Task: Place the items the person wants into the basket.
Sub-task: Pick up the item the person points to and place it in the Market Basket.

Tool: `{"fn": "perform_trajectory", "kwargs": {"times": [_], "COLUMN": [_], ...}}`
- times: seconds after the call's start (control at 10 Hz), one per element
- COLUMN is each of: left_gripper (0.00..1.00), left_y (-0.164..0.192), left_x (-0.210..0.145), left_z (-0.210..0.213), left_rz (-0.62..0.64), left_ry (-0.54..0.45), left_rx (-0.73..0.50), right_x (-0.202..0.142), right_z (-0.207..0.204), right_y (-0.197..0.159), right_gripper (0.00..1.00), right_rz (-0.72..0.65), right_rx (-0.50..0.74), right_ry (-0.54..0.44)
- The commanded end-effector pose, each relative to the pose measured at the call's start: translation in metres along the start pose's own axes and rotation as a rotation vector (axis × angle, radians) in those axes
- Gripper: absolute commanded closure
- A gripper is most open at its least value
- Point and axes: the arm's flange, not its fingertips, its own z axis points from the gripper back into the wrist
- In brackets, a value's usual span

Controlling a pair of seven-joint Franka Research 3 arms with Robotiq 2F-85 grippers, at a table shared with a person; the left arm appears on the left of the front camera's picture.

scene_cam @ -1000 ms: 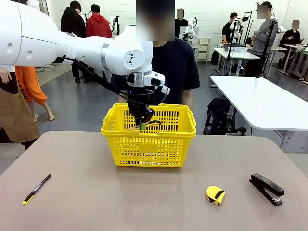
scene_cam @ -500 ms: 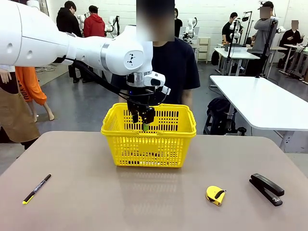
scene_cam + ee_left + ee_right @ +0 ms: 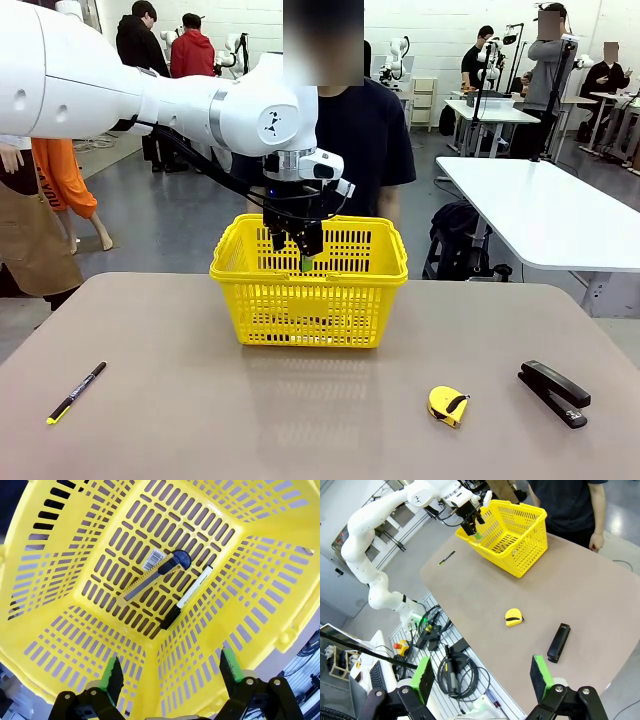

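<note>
Left claw (image 3: 303, 258) spread wide and empty above basket (image 3: 380, 262), apparently positioned for release; utility knife (image 3: 152, 576) and marker (image 3: 192, 592) lie together on its floor; pen (image 3: 77, 392) on table (image 3: 300, 420), uncollected

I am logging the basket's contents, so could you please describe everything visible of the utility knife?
The utility knife is slim, with a yellow body that looks like plastic, a grey strip along its length and a dark round cap at one end. A white barcode sticker sits by that cap. No exposed blade can be made out. It lies flat and diagonal on the slotted floor of the basket, close beside the marker but apparently not touching it.
</note>
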Motion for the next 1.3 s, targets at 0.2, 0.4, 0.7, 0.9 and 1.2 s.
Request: {"fn": "perform_trajectory", "kwargs": {"times": [0.2, 0.4, 0.7, 0.9, 1.2], "left_gripper": [0.00, 0.00, 0.00, 0.00, 0.00], "left_y": [0.002, -0.002, -0.006, 0.001, 0.028], "left_x": [-0.003, -0.010, -0.071, -0.148, -0.250], "left_z": [0.005, 0.014, 0.064, 0.109, 0.132], "left_rz": [-0.038, -0.020, 0.065, 0.179, 0.372], "left_ry": [0.001, 0.042, 0.037, -0.093, -0.203], "left_rx": [-0.031, -0.035, -0.006, 0.007, -0.025], "right_x": [0.001, 0.001, 0.001, 0.001, 0.001], "right_z": [0.000, 0.000, 0.000, 0.000, 0.000], "right_y": [0.000, 0.000, 0.000, 0.000, 0.000], "right_gripper": [0.00, 0.00, 0.00, 0.00, 0.00], "right_rz": [0.003, 0.003, 0.003, 0.003, 0.003], "right_rx": [0.003, 0.003, 0.003, 0.003, 0.003], "right_ry": [-0.015, -0.015, -0.015, -0.015, -0.015]}}
